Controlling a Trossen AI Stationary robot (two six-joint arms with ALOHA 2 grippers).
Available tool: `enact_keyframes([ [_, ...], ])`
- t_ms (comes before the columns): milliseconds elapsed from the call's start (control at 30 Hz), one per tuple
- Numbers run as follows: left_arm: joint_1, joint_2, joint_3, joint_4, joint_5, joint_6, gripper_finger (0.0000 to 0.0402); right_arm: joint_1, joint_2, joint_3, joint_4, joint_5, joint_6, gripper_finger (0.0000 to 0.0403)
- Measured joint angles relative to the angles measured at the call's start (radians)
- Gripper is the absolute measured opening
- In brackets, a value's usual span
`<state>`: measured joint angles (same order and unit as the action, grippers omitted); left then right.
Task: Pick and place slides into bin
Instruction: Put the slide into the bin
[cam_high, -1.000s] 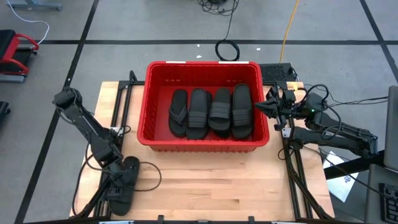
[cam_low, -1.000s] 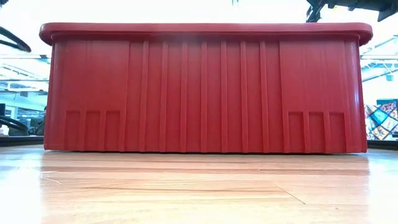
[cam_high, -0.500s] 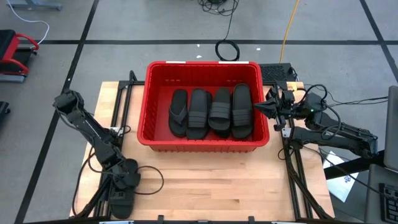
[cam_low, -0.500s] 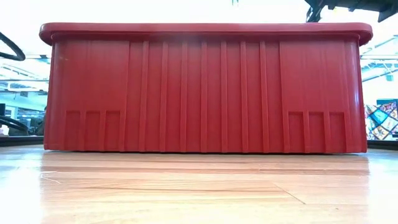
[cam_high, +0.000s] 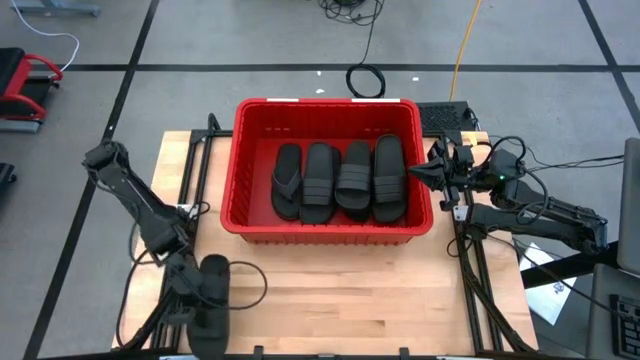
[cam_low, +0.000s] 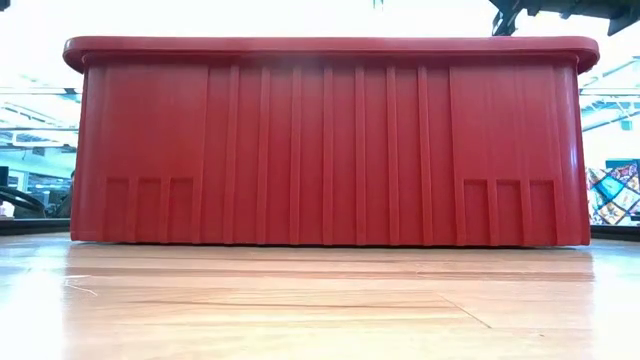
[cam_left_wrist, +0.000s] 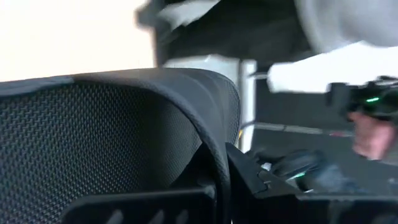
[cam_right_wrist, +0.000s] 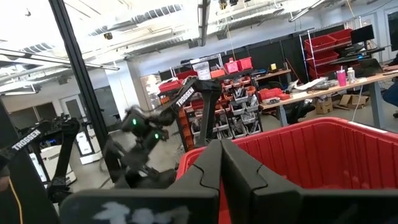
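The red bin (cam_high: 327, 172) sits at the far middle of the counter (cam_high: 330, 290). Four black slides (cam_high: 340, 180) lie side by side on its floor, all pointing the same way. The one nearest the left wall looks like a flip-flop, and the other three have wide straps. I see no other slide lying free on the counter, so the job looks almost done. The left claw (cam_high: 203, 295) is down at the near left corner of the counter, far from the bin. In its own wrist view a black slide fills the space near its fingers, and the claw is pinching it. The right claw (cam_high: 425, 172) waits just outside the right wall of the bin, with its fingers pressed together and nothing between them. The left claw holds one more slide, and that slide has yet to go in the bin.
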<state>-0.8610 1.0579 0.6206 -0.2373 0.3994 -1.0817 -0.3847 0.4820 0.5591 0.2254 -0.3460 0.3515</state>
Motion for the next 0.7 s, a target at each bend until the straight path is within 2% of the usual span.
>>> enact_keyframes([
  [167,0.010,-0.011,0.139,-0.037,-0.019,0.034,0.0003,0.000,0.000,0.000,-0.002,0.000,0.002,0.0000],
  [267,0.017,-0.012,0.266,-0.111,-0.060,0.106,0.0003,0.000,0.000,0.000,-0.006,0.000,0.003,0.0000],
  [400,0.097,-0.011,0.474,-0.404,-0.169,0.394,0.0003,0.000,0.000,0.000,-0.006,0.001,0.003,0.0000],
  [533,0.230,-0.014,0.696,-0.705,-0.375,0.671,0.0006,0.000,0.000,0.000,-0.006,0.006,-0.004,0.0000],
  [633,0.330,-0.025,0.799,-0.757,-0.499,0.874,0.0009,0.000,0.000,0.000,-0.006,0.006,-0.004,0.0000],
  [700,0.397,-0.046,0.829,-0.691,-0.507,1.013,0.0008,0.000,0.000,0.000,-0.006,0.005,-0.004,0.0000],
])
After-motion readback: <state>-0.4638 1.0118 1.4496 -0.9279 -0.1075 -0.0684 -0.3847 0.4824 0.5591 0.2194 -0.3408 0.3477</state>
